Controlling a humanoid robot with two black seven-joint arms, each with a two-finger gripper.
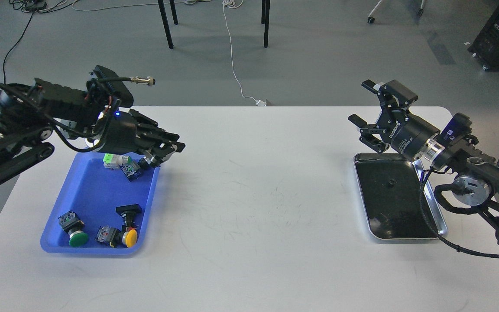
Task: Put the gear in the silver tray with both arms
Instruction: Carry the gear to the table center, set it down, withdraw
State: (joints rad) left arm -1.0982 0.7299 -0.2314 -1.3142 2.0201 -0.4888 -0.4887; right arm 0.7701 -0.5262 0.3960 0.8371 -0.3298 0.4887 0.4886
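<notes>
Item: left gripper (pixel 163 155). Position: at the far right corner of the blue tray (pixel 87 203), fingers pointing right and slightly down. State: fingers drawn close together; a small dark part appears to sit at their tips, but the view is too dark there to say whether it is held, so grip cannot be told.

Item: right gripper (pixel 367 123). Position: raised just beyond the far left corner of the silver tray (pixel 442 225). State: fingers spread wide, nothing between them.

Item: silver tray. Position: on the white table (pixel 254 208), below and in front of the right gripper, well apart from the left gripper across the table. Long axis: runs from far to near, with a slight lean to the right at the near end. Base dark and reflective, one tiny dark speck near its middle; otherwise no parts inside.

Item: blue tray contents. Green-capped button (pixel 75 234), yellow-capped button (pixel 128 237) and black-capped switch (pixel 129 213) lie well in front of and below the left gripper; green-and-white block (pixel 113 160) lies just beside its fingertips.

Risks, judged:
- Pinch taken at the fingertips only; a small part could slip out during the long carry to the silver tray.
- Neighbouring block could be nudged or dragged over the blue rim.
- Right arm's cable (pixel 427 212) drapes across the silver tray and could snag or shift it.
- A handover between grippers could drop the part on the table
</notes>
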